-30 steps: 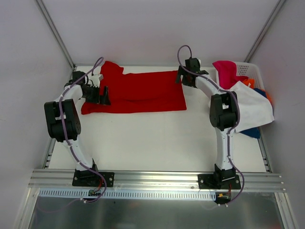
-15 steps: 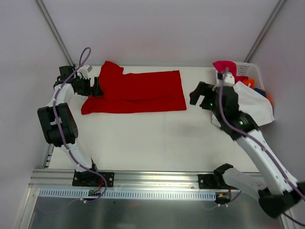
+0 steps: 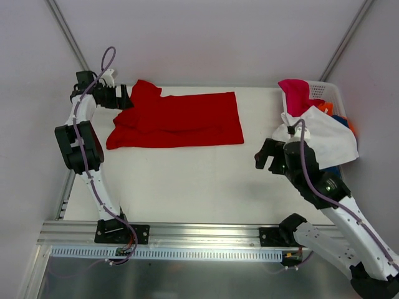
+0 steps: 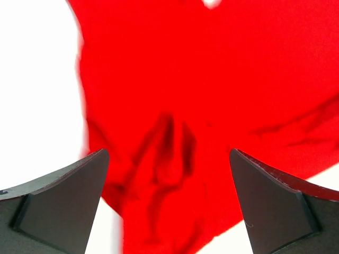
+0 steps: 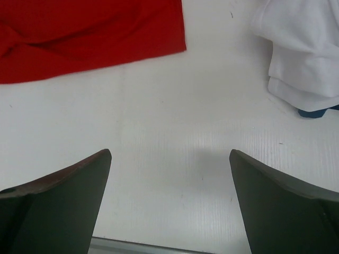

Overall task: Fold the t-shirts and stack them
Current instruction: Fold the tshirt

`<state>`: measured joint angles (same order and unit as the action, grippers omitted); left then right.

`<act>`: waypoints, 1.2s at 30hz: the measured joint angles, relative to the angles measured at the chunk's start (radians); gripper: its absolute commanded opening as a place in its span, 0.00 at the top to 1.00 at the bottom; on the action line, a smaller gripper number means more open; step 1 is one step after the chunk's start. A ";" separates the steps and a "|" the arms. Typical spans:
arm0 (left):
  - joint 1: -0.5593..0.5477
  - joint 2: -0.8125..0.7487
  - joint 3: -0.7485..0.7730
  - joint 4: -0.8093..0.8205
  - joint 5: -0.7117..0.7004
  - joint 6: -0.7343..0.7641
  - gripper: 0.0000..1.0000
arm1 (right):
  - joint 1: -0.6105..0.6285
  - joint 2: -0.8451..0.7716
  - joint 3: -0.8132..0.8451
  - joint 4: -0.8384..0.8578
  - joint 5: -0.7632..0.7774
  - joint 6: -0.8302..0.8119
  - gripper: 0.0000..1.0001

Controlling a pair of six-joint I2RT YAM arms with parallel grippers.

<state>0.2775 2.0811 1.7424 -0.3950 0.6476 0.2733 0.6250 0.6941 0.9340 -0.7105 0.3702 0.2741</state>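
Observation:
The red t-shirt point(image 3: 177, 120) lies folded lengthwise across the back of the table, one sleeve sticking up at its left end. It also shows in the left wrist view point(image 4: 212, 95) and in the right wrist view point(image 5: 90, 37). My left gripper point(image 3: 123, 98) is open and empty at the far left, just beside the shirt's sleeve end. My right gripper point(image 3: 266, 157) is open and empty above bare table, right of the shirt. A white t-shirt point(image 3: 324, 138) hangs over the basket; magenta pink point(image 3: 295, 91), orange point(image 3: 325, 108) and blue point(image 3: 331, 172) cloth show around it.
The white perforated basket point(image 3: 324, 91) stands at the table's back right corner. The white shirt's hem point(image 5: 302, 58) and a blue scrap point(image 5: 313, 112) show at the right of the right wrist view. An aluminium rail point(image 3: 206, 233) runs along the near edge.
My right arm has swung from the shirt's right end back toward the near right, gripper empty. My left gripper has moved up and back a little, still at the shirt's left end.

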 measured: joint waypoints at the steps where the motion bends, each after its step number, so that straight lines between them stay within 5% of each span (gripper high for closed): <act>1: 0.002 0.010 0.036 0.001 0.000 0.002 0.01 | -0.003 0.037 0.010 -0.002 -0.005 -0.007 0.01; 7: 0.012 0.164 0.353 0.021 -0.010 0.033 0.01 | -0.087 0.280 0.093 0.045 -0.096 -0.069 0.00; 15: 0.013 0.529 0.771 0.029 -0.065 0.043 0.01 | -0.119 0.405 0.010 0.196 -0.207 -0.068 0.01; 30: -0.085 0.596 0.743 0.111 -0.128 -0.115 0.01 | -0.089 0.364 -0.057 0.291 -0.288 -0.016 0.01; 32: -0.105 0.596 0.736 0.114 -0.100 -0.155 0.01 | -0.085 0.367 -0.055 0.318 -0.287 -0.025 0.20; 33: -0.110 0.594 0.733 0.121 -0.075 -0.179 0.01 | -0.085 0.396 -0.034 0.317 -0.287 -0.036 0.41; 34: -0.112 0.585 0.726 0.126 -0.057 -0.201 0.01 | -0.087 0.446 0.003 0.323 -0.289 -0.052 0.99; 36: -0.108 0.537 0.665 0.135 -0.043 -0.237 0.01 | -0.095 0.581 0.121 0.319 -0.299 -0.065 1.00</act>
<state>0.1692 2.6183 2.4073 -0.2604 0.6044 0.0368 0.5301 1.2747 1.0550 -0.3912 0.0715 0.2089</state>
